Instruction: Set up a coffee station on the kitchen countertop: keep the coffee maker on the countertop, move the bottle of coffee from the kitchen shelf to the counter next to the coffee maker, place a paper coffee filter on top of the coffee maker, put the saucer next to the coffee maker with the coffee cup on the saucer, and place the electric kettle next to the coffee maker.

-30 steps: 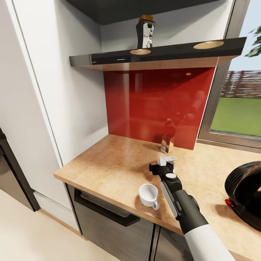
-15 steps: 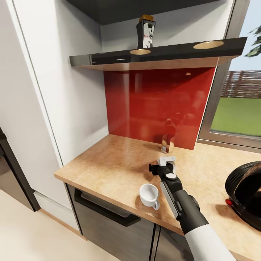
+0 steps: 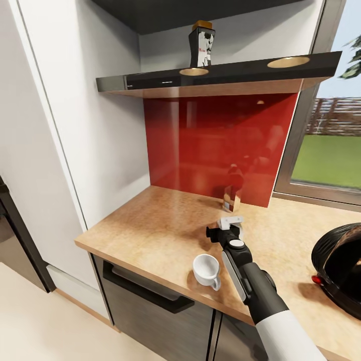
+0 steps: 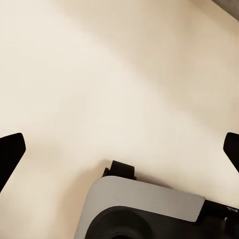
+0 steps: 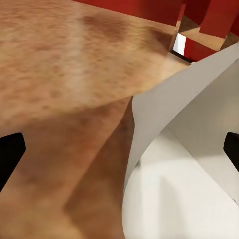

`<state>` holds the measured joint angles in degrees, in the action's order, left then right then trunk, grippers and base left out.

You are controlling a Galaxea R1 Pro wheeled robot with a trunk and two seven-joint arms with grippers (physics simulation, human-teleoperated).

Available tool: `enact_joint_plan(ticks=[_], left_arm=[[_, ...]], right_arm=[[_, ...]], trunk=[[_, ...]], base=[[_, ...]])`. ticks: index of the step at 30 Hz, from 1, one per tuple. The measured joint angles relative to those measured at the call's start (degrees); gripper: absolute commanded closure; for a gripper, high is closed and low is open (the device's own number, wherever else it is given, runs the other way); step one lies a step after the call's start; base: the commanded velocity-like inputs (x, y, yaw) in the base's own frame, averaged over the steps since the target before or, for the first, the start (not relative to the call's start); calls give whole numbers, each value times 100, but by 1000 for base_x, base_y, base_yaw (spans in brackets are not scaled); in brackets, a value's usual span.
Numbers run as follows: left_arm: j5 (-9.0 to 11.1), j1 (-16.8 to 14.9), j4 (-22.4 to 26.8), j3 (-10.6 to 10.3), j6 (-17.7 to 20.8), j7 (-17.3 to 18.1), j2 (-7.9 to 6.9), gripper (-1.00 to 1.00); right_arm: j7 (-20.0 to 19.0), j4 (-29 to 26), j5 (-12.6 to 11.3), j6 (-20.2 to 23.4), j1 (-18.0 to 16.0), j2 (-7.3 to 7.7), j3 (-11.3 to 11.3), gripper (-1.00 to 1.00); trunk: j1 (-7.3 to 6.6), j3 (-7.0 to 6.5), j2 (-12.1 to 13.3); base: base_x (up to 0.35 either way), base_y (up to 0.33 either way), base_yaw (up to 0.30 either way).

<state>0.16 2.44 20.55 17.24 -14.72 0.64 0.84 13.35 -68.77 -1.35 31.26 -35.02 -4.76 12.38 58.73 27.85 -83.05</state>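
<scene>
Over the tabletop, the right claw hangs open at the paper coffee filter; the left claw is open too. Next, I judge, it must close on the filter's edge

Setting: domestic kitchen, simulator render. Evidence, head view: speckled tan wood-look countertop over glossy dark grey cabinet fronts with a bar handle; glossy red backsplash panel at 12 o'clock; black shelf with round recessed lights above it. Small white handled cup and rounded glossy black kettle on the counter. Window onto green lawn and fence at 2 o'clock.
</scene>
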Motion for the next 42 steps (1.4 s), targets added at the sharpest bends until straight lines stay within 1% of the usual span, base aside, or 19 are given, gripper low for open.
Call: enact_joint_plan(ticks=[8, 20, 22, 24, 26, 32, 42], left_arm=[[0, 15, -9, -2, 0, 3, 31, -100], [0, 18, -9, -2, 0, 5, 35, -100], [0, 18, -9, -2, 0, 4, 35, -100], [0, 18, -9, -2, 0, 5, 35, -100], [0, 18, -9, -2, 0, 4, 35, -100], [0, 18, -9, -2, 0, 6, 35, -100], [0, 17, -9, -2, 0, 2, 34, -100]], right_arm=[[-6, -86, 36, -16, 15, 15, -2, -100], [-24, -78, 8, -18, 18, 19, -2, -100], [-202, -72, 12, -18, 18, 23, -2, -100], [-470, -44, 35, -18, 17, 25, -5, -100], [-582, -31, 46, -18, 17, 26, -8, -100], [-682, -12, 54, -18, 17, 30, -10, -100], [-701, -8, 55, -18, 17, 35, -11, -100]], trunk=[[0, 0, 0], [0, 0, 0], [0, 0, 0], [0, 0, 0], [0, 0, 0], [0, 0, 0], [0, 0, 0]], base=[[0, -34, 0], [0, -11, 0], [0, 0, 0], [0, 0, 0], [0, 0, 0], [0, 0, 0], [0, -15, 0]])
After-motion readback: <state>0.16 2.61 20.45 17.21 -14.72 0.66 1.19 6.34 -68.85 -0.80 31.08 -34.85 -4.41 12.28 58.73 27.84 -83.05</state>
